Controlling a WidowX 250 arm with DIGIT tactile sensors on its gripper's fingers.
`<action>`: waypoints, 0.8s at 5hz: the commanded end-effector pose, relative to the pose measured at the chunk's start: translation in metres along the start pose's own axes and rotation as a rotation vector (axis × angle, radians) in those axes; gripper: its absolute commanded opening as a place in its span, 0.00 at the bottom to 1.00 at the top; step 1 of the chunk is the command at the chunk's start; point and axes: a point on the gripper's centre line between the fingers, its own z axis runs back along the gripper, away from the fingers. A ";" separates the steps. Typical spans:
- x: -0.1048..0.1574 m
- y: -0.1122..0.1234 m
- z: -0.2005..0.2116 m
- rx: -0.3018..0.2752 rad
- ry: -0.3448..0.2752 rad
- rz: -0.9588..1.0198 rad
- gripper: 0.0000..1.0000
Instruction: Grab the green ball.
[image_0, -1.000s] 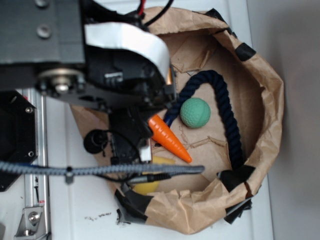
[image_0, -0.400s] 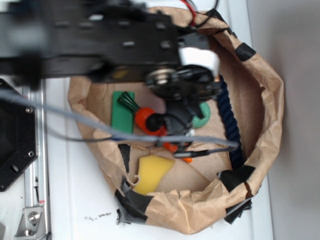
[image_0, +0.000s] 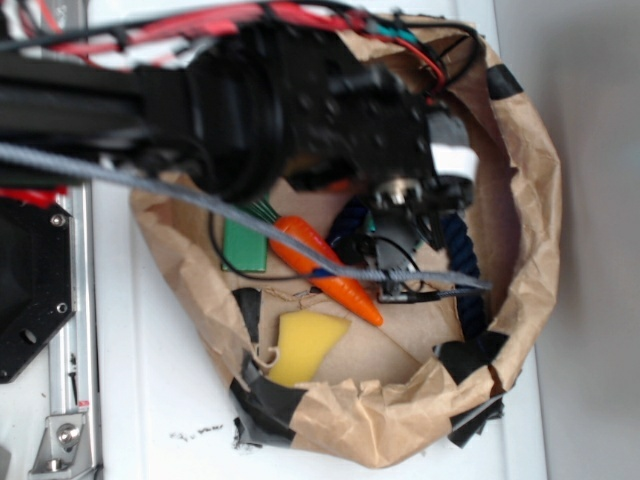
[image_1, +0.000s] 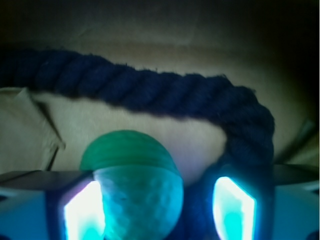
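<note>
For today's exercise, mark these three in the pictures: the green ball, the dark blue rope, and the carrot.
green ball (image_1: 132, 185): wrist view, on its dimpled front.
dark blue rope (image_1: 165, 95): wrist view, mid-strand behind the ball.
carrot (image_0: 330, 272): exterior view, middle of its orange body.

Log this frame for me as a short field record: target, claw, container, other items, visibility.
target: green ball, lying on the paper floor, low in the wrist view
claw: claw straddles the ball, open; the ball sits against one finger, with a gap to the other
container: brown paper bag with rolled rim
other items: dark blue rope curving behind the ball; orange carrot; green block; yellow piece
visibility: in the exterior view the arm hides the ball
</note>
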 end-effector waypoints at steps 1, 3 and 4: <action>0.006 -0.003 0.051 -0.115 -0.031 0.034 0.00; 0.014 0.012 0.136 -0.202 -0.149 0.060 0.00; 0.007 0.010 0.138 -0.191 -0.075 0.042 0.00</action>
